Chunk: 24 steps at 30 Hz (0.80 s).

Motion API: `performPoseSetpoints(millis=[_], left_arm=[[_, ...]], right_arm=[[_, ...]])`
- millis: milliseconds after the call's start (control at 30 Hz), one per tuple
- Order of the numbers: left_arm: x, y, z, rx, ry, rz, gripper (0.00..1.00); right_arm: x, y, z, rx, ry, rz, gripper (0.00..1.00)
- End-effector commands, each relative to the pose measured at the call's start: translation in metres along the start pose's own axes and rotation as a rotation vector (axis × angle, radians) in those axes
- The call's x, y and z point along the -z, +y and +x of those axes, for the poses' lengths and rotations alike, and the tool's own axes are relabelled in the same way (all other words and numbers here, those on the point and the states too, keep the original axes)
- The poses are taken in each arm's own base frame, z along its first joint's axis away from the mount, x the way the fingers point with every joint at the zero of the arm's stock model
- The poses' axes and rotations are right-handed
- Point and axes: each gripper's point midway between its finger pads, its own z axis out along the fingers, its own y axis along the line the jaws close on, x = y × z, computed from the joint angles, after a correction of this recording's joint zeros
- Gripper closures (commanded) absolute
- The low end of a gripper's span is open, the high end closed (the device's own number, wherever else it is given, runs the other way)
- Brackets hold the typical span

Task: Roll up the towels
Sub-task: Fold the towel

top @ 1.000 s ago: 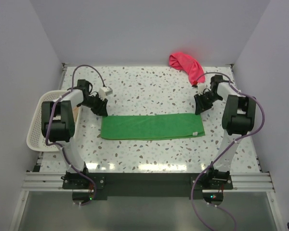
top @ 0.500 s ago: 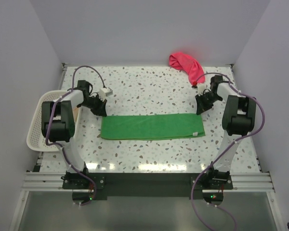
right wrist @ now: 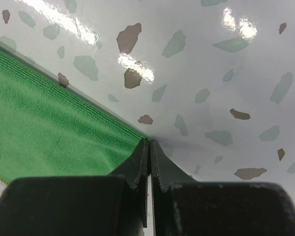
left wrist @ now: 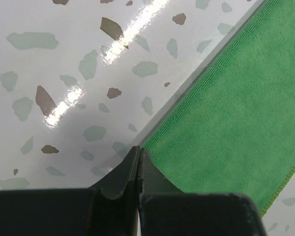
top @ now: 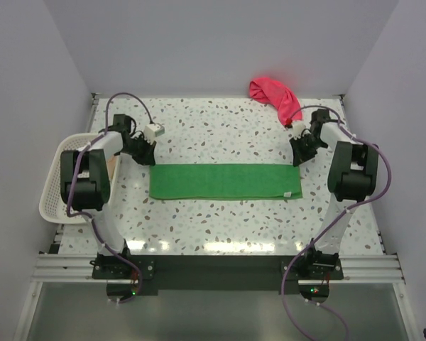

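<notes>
The bright green towel (top: 224, 182) lies flat as a long strip across the middle of the table. My left gripper (top: 145, 155) is shut on its far left corner; in the left wrist view the closed jaws (left wrist: 138, 150) meet right at the corner of the green cloth (left wrist: 236, 113). My right gripper (top: 300, 157) is shut on the far right corner, with the closed tips (right wrist: 150, 142) at the cloth's edge (right wrist: 44, 123). The pink-red towel (top: 275, 98) lies crumpled at the back right. A thin strip of peach-orange (top: 113, 165) shows behind the left arm, by the basket.
A white mesh basket (top: 53, 192) hangs off the table's left edge beside the left arm. Walls close in the table at the back and both sides. The speckled tabletop (top: 220, 128) lies between the green towel and the back wall.
Both grippers closed on the green towel's far corners and drew back toward the far wall. The towel slid with them and now lies straighter.
</notes>
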Motion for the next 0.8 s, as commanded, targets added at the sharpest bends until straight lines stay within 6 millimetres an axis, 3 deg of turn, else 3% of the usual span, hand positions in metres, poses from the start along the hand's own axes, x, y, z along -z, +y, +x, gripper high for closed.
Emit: performPoseSetpoints(millis=[0, 167, 367, 400, 467, 500, 633, 667, 733, 767], left_arm=[[0.005, 0.027, -0.034, -0.03, -0.068, -0.082, 1.0], [-0.007, 0.039, -0.043, -0.013, -0.071, -0.097, 1.0], [-0.02, 0.054, -0.062, -0.011, -0.08, -0.108, 1.0], [-0.019, 0.058, -0.069, -0.014, -0.09, -0.122, 1.0], [-0.021, 0.061, -0.073, 0.02, -0.1, -0.128, 0.87], [-0.019, 0.061, -0.078, 0.023, -0.11, -0.133, 0.71], [-0.002, 0.051, -0.086, 0.039, -0.144, -0.143, 0.51], [0.012, 0.047, -0.095, 0.026, -0.172, -0.161, 0.49], [0.02, 0.039, -0.09, 0.031, -0.178, -0.176, 0.42], [0.034, 0.035, -0.097, 0.018, -0.204, -0.196, 0.39]], right_arm=[[0.011, -0.024, -0.022, -0.007, -0.055, 0.102, 1.0], [0.008, -0.032, -0.039, -0.02, -0.063, 0.126, 1.0], [0.005, -0.037, -0.023, -0.015, -0.01, 0.162, 1.0], [0.006, -0.037, -0.022, -0.014, -0.01, 0.167, 0.94], [0.011, -0.037, -0.021, -0.02, -0.013, 0.181, 0.7], [0.014, -0.038, -0.023, -0.039, -0.02, 0.192, 0.55], [0.05, -0.041, -0.034, -0.117, -0.081, 0.226, 0.44], [0.063, -0.04, -0.035, -0.144, -0.107, 0.22, 0.42], [0.07, -0.025, -0.025, -0.202, -0.083, 0.166, 0.42], [0.074, -0.017, -0.021, -0.216, -0.077, 0.146, 0.43]])
